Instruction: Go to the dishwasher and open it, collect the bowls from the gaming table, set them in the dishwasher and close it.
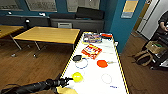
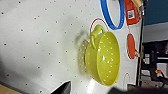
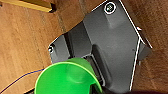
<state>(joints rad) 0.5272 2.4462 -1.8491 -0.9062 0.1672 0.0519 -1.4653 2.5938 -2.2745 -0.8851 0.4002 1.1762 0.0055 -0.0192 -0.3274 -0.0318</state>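
The gaming table (image 1: 120, 75) has a white top and a yellow rim. On it sit a yellow-green bowl (image 1: 77, 76), an orange bowl (image 1: 102, 63) and a dark bowl (image 1: 77, 58). My left gripper (image 1: 67, 79) reaches in from the table's near left corner and stands open just short of the yellow-green bowl (image 2: 102, 58), which has small holes and a loop handle; two dark fingertips (image 2: 62, 88) show apart, beside it. My right gripper (image 3: 96, 86) is shut on a bright green bowl (image 3: 65, 80), held above the wooden floor. The dishwasher is out of view.
Board-game boxes (image 1: 92, 50) lie on the far half of the table, with a blue ring (image 1: 81, 63) and a white ring (image 1: 106, 78) nearer. Yellow-wood tables (image 1: 50, 34) stand to the left. A teal wall (image 1: 117, 22), bags (image 1: 143, 57) and a person (image 1: 163, 22) are on the right.
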